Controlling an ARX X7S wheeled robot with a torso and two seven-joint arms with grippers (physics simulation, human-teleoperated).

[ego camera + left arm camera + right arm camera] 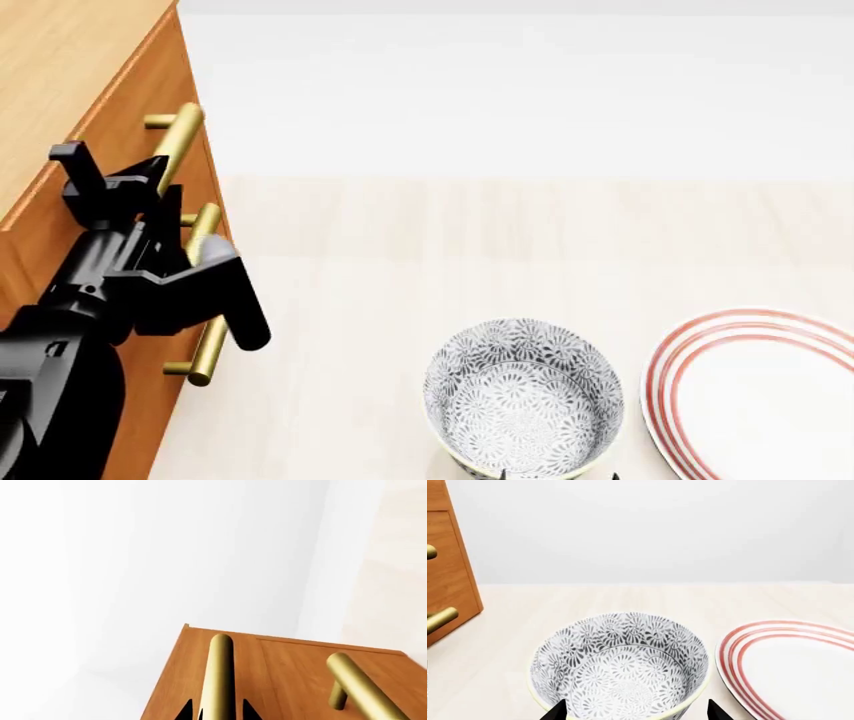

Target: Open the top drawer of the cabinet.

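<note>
Black and close, my left pincer [147,215] sits right at the front of the cabinet [60,70]. Its two tips poke out on both sides of a brass handle [219,677], but I cannot tell if they squeeze it yet. That bar looks hard, smooth and slippery, so I should hold its middle. I think the top drawer [167,95] is stiff wood and slides heavy. My right pincer [635,714] is wide open, holding nothing, at the near edge of the patterned bowl [620,665].
</note>
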